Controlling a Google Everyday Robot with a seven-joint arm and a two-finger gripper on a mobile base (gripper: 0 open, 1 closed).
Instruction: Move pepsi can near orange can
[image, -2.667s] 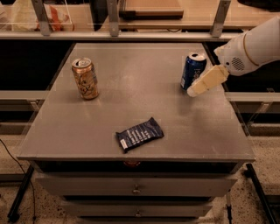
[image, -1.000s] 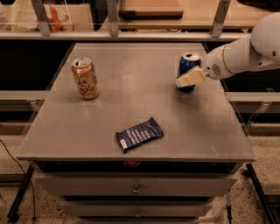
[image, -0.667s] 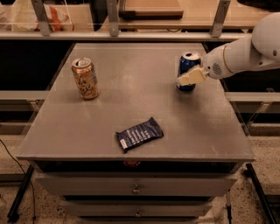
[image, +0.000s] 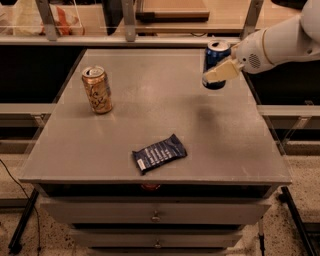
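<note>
A dark-blue wrapper (image: 159, 153), its print too small to be read, is seen on the table (image: 165, 107), nearer than the gripper (image: 218, 71) and leftward. The orange can (image: 97, 90) stands well apart, leftward. The pepsi can (image: 214, 56) is grasped by the gripper, its lettering hidden by a finger.

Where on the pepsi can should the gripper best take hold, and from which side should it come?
Grip the pepsi can at mid-height on its round wall, coming from the right. It is upright by the table's far right edge, held in the gripper. The gripper is there, one finger across the can's front.
</note>
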